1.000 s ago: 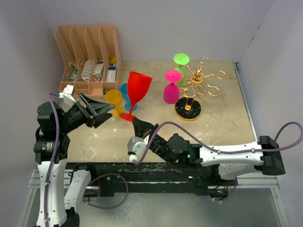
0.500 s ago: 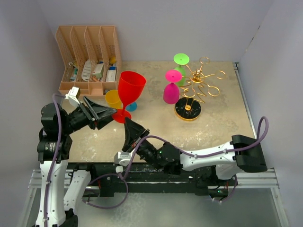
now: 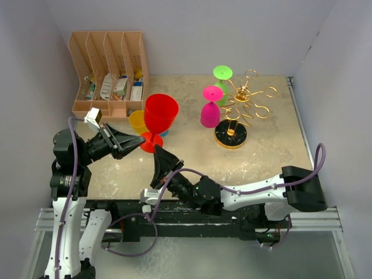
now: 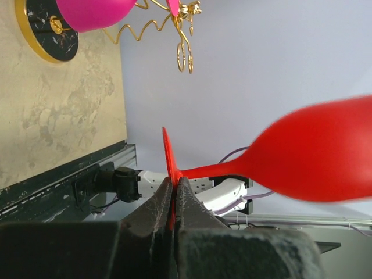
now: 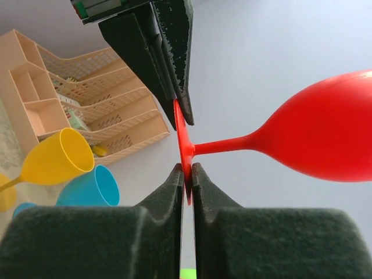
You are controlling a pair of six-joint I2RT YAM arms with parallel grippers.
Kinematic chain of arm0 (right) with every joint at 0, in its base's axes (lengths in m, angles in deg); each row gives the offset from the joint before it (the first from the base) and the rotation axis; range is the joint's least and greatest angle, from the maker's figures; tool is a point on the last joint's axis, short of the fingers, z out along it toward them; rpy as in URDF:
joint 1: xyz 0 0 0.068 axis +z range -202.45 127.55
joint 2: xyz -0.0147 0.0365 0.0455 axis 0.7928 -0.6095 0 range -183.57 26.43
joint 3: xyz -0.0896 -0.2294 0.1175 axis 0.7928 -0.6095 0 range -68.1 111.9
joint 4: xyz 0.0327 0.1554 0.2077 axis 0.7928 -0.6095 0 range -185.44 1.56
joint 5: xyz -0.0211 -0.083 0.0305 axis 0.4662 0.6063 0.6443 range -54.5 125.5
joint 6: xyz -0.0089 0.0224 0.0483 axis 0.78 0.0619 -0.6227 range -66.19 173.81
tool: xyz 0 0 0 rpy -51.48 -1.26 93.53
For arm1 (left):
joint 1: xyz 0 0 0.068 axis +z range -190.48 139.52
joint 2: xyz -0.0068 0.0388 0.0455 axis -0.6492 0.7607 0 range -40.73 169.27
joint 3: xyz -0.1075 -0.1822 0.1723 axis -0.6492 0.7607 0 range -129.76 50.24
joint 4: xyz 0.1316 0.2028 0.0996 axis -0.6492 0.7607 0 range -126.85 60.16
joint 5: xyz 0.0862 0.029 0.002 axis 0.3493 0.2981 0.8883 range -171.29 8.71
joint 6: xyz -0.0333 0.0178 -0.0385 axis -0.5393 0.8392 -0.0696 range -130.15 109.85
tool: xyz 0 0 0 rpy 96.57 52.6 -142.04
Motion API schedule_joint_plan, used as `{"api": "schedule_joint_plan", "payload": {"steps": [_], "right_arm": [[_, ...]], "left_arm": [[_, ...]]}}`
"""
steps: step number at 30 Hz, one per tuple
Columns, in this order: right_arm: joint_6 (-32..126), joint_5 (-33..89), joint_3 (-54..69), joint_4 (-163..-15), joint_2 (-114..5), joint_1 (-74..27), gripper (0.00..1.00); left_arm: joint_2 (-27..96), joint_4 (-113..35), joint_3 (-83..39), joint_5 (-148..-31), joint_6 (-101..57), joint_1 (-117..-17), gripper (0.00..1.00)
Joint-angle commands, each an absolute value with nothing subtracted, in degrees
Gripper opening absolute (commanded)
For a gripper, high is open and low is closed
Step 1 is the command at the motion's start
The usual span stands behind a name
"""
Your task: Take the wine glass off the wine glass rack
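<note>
Watching the feeds, I see the red wine glass (image 3: 161, 112) well left of the wine glass rack (image 3: 247, 107), its foot rim pinched by both left gripper (image 3: 142, 139) and right gripper (image 3: 157, 151), jaws nearly closed.

Red wine glass (image 3: 161, 111) in left tool (image 3: 142, 138)

You are looking into a robot test cell, probably in a lab. Plain pale walls (image 3: 192, 35) are boxing in a mottled tabletop (image 3: 273, 151), and an aluminium frame (image 3: 42, 224) is carrying the arms behind your claws. Staged props are sitting around: the red wine glass (image 3: 161, 110) at the left claw (image 3: 142, 138), a gold wine glass rack (image 3: 241, 104) beyond the right claw (image 3: 158, 152), and a tan desk organiser (image 3: 107, 46) past the left one.
</note>
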State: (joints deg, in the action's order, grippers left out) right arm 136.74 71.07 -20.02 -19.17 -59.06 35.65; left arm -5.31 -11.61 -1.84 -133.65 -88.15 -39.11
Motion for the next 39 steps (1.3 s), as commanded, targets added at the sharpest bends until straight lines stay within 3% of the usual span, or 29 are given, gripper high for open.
{"api": "schedule_joint_plan", "payload": {"steps": [1, 3, 7, 12, 15, 23, 34, 39], "right_arm": [[134.9, 73.5, -19.9, -11.9, -54.3, 36.3, 0.20], [134.4, 76.4, -20.3, -12.3, -53.2, 37.3, 0.40], [132.3, 83.6, -22.0, -16.4, -48.3, 41.1, 0.54], [117.4, 94.7, -19.1, -39.3, -39.5, 46.3, 0.55], [97.0, 96.5, -11.4, -66.5, -35.6, 46.7, 0.54], [71.8, 96.0, 15.7, -109.8, -41.3, 46.3, 0.54], [56.6, 84.8, 48.0, -137.1, -53.9, 43.1, 0.53], [51.6, 61.2, 55.8, -141.3, -55.3, 28.6, 0.54]], "left_arm": [[-6.5, -15.5, 0.6, -133.4, -88.8, -39.4, 0.00], [-7.3, -16.9, 1.6, -132.6, -89.9, -39.4, 0.00], [-9.1, -20.0, 4.6, -130.2, -91.7, -39.4, 0.00], [-11.0, -19.9, 5.5, -127.2, -89.4, -39.4, 0.00], [-12.7, -18.7, 5.6, -125.9, -85.9, -39.4, 0.00], [-19.2, -12.2, 6.4, -123.4, -77.0, -39.6, 0.00], [-26.8, 0.1, 6.0, -119.3, -70.3, -39.6, 0.00], [-29.3, -1.0, 7.5, -119.7, -70.5, -39.6, 0.00]]}}
